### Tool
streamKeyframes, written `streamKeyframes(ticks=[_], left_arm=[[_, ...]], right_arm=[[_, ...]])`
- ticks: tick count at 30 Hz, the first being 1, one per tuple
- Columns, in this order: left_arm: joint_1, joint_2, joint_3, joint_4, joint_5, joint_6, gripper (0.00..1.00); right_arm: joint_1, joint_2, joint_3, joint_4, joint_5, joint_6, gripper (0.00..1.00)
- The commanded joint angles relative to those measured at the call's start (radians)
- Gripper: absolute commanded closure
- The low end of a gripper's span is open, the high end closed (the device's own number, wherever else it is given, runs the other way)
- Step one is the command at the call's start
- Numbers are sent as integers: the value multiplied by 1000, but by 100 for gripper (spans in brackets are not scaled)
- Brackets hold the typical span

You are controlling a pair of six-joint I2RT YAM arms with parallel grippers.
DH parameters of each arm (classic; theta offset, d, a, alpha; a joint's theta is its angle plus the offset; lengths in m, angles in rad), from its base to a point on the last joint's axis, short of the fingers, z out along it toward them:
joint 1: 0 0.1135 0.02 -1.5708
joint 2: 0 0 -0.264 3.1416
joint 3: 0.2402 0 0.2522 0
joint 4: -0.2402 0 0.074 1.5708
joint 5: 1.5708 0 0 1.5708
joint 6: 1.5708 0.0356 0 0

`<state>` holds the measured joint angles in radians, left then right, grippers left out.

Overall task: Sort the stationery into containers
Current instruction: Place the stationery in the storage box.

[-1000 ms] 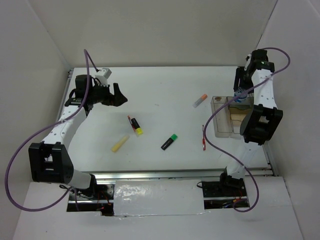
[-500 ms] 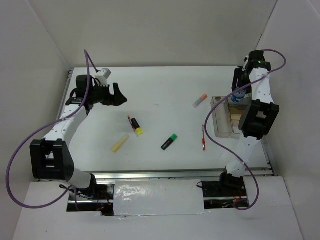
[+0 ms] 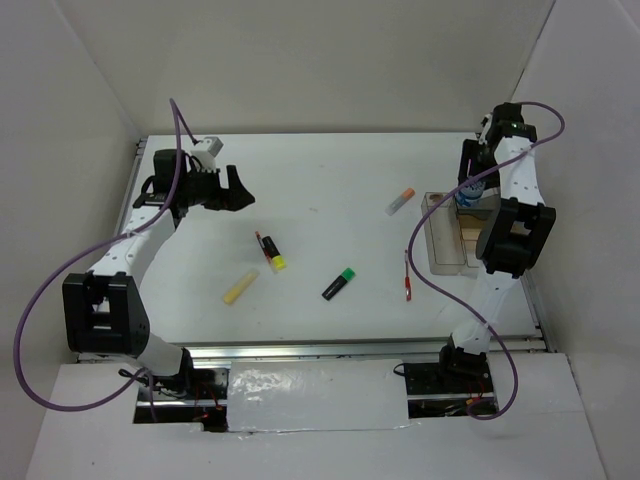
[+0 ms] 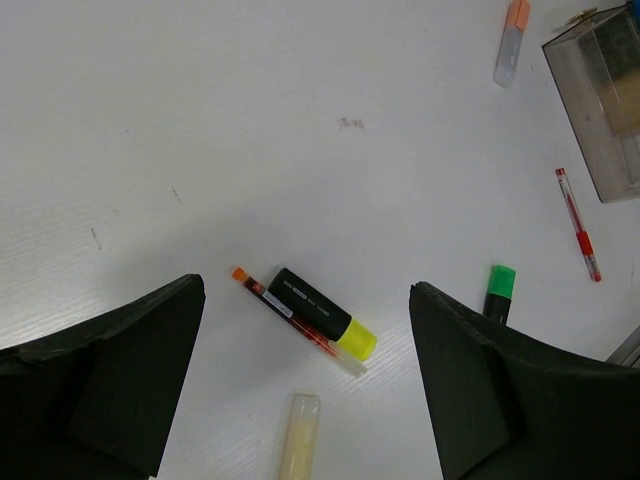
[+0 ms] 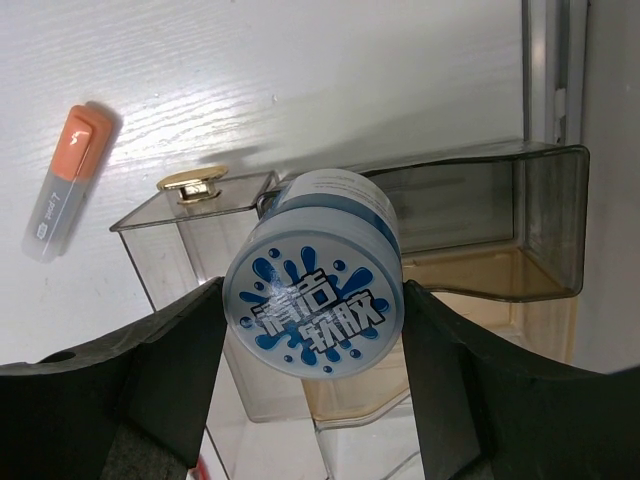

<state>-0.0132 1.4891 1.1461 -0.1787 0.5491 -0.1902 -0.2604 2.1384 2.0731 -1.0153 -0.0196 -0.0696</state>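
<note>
Step in hand: binning the blue-topped round tub (image 5: 312, 305), pinched betw. the right gripper (image 5: 312, 314) fingers, directly over the smoky organiser (image 5: 545, 200). Next: lower it into a compartment, then let go; fit looks tight. Left gripper (image 4: 305, 300) is spread wide and empty, w/ the yellow-capped highlighter (image 4: 318, 313) on the table betw. its fingers. Tub hides which compartment sits beneath, can't tell.

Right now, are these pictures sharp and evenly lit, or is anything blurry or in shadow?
Top external view: soft, even light, only faint shadows beside the pale yellow stick. Left wrist view: table items crisp, while the left gripper shows as two dark, nearly featureless shapes. Right wrist view: print on the blue-topped tub is sharp; the orange-capped marker throws a soft shadow.
</note>
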Motion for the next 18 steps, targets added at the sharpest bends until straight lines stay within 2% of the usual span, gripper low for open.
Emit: streamKeyframes(ticks=[1,12,18], left_arm=[[7,4,38,35,26,-11,5],[7,11,33,44,32,-22,5],[7,11,33,45,29,-22,5]], right_arm=[[-8,-2,-1,14,-49,2,72],[-43,-5,-39,20,-62,1,73],[-57,-5,-42,18,-63,7,77]])
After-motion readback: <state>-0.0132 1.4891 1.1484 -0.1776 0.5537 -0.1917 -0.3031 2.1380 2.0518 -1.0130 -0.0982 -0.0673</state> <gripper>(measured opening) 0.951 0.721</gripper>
